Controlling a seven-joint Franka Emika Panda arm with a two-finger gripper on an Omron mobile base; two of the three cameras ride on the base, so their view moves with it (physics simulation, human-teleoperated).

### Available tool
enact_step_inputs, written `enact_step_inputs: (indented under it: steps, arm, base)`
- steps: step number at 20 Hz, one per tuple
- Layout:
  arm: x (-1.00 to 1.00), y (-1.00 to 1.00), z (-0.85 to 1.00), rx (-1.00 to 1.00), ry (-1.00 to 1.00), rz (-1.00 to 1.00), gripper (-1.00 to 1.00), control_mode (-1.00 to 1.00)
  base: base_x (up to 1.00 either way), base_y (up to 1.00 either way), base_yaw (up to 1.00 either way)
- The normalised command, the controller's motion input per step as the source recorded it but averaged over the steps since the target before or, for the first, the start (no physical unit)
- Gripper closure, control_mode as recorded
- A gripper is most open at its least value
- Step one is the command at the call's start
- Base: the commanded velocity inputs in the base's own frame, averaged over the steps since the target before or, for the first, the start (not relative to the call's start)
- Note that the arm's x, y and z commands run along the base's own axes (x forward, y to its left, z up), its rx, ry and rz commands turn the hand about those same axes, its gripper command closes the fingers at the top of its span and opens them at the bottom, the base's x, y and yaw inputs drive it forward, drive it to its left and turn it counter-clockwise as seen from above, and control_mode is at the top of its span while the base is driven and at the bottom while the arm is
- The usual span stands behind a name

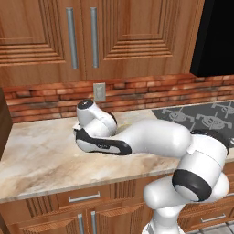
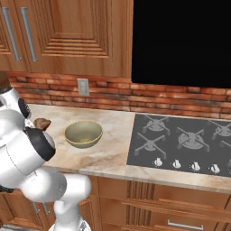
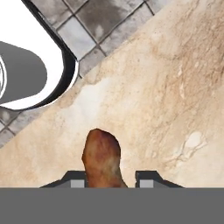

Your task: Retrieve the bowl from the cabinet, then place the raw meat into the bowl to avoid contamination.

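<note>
Item 1, raw meat [image 3: 102, 159]: a lumpy brown-tan drumstick piece. In the hand view it sits between the two dark finger tips of the end effector [image 3: 110, 179], its lower end running down between them. In the right base view the raw meat [image 2: 42, 122] shows as a small brown lump over the left part of the desk, just beside the white arm and left of the bowl, apart from it. Whether it rests on the stone or is lifted off it cannot be told.

Item 2, end effector: jaws partly closed, one finger tip on either side of the meat, gripping it.

Item 3, bowl [image 2: 83, 133]: round, pale olive-beige, thin yellowish rim. Stands upright on the desk, left of the cooktop, nothing inside it. In the left base view only a sliver of its yellow rim peeks out behind the arm.

Item 4, desk [image 2: 115, 135]: marbled beige stone top with wooden drawer fronts beneath.

Item 5, cabinet [image 1: 82, 36]: reddish-brown raised-panel doors, closed, with long vertical metal bar handles, above a red brick backsplash.

Item 6, cooktop [image 2: 180, 143]: dark grey, set in the desk to the right, with grates and a row of knobs.

Item 7, wall outlet [image 2: 82, 86]: on the brick, behind the bowl.
</note>
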Motion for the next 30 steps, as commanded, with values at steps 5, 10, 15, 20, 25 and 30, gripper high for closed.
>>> enact_step_inputs:
  steps: [5,10,15,20,25,30]
  arm:
    - [0.0,-0.54,0.25,0.0,-0.13,0.0,1.0,-1.0]
    - [0.0,-0.57,0.36,0.0,-0.09,0.0,1.0,-1.0]
    - [0.0,-0.56,0.29,0.01,-0.03,0.0,1.0,-1.0]
    - [0.0,-0.55,0.01,0.06,0.02,0.0,1.0,-1.0]
    - [0.11,-0.57,0.0,0.07,0.04,0.01,1.0,-1.0]
    - [0.26,-0.35,0.0,0.04,0.02,0.04,1.0,-1.0]
  base:
    - [0.0,0.0,0.0]
    - [0.0,0.0,0.0]
    - [0.0,0.0,0.0]
    - [0.0,0.0,0.0]
    - [0.0,0.0,0.0]
    - [0.0,0.0,0.0]
